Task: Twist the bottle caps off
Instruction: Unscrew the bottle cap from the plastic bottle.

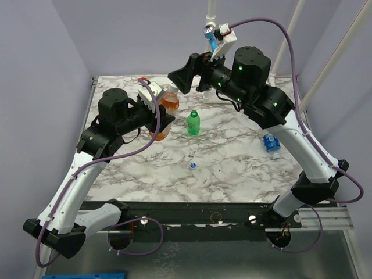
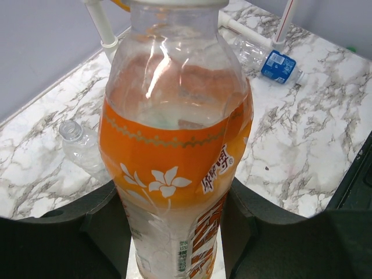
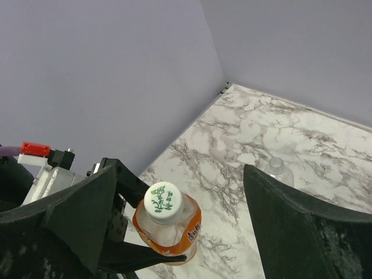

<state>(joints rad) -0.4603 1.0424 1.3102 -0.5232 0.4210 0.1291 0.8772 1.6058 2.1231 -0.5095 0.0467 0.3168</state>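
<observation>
**Orange bottle clamped, cap on, right jaws open above it**

We note the white cap (image 3: 163, 201) with green print sitting on the neck of the orange bottle (image 2: 174, 168), near the back left of the tabletop (image 1: 232, 168). The left jaws are closed on this bottle. In the left wrist view, the two black fingers (image 2: 104, 229) press its middle from either side, on the orange label. Its base is clear of the tabletop.

The right jaws hang above the capped bottle, spread wide and holding nothing. In the right wrist view the cap lies between and well below the fingers (image 3: 302, 226), touching neither.

Just right of the orange bottle, the green bottle (image 1: 193, 123) stands upright. The clear bottle (image 3: 278, 170) sits further back, and we cannot tell whether it is upright. The blue-label bottle (image 1: 271, 144) lies on its side, well apart at the right. A loose cap (image 1: 193, 165) rests on the tabletop in front of the green bottle. White pipes (image 2: 102, 23) stand along the back edge.
</observation>
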